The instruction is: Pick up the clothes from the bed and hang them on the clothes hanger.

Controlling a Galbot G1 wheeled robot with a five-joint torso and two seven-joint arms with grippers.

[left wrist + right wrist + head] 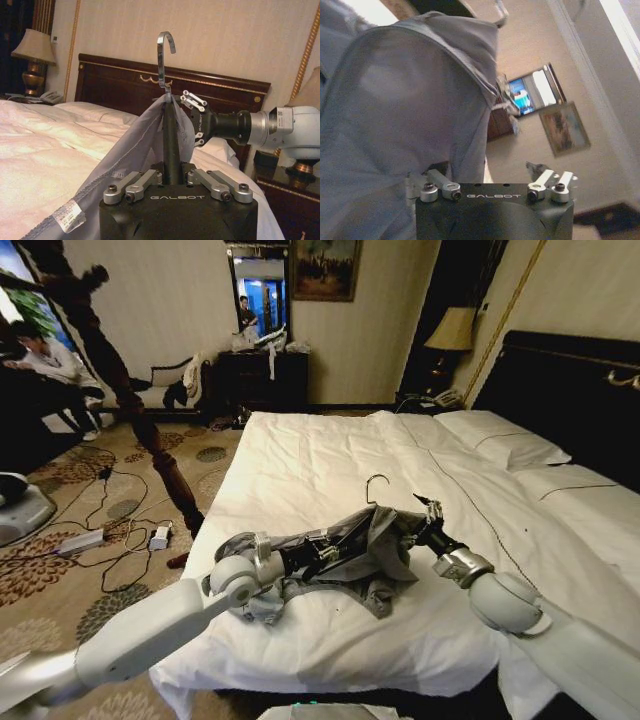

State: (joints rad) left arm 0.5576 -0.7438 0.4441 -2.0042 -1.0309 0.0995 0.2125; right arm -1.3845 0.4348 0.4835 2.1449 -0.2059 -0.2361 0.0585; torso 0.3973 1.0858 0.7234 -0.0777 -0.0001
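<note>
Across the white bed (pixel 330 455), left tool (pixel 172 175) grips the hanger (pixel 165 55); right tool (pixel 428 515), grip unclear, touches the shirt (pixel 375 540); dressing step, next needs fabric pulled over the shoulder.

The head view looks forward and down across the bed (pixel 330 460) from one side, taking in both arms. The left wrist view sits close behind its claw (pixel 172 175), facing the headboard (pixel 120 82). The right wrist view, pressed near the shirt (pixel 405 115), faces the mirror (pixel 535 92), which the head view shares.
</note>
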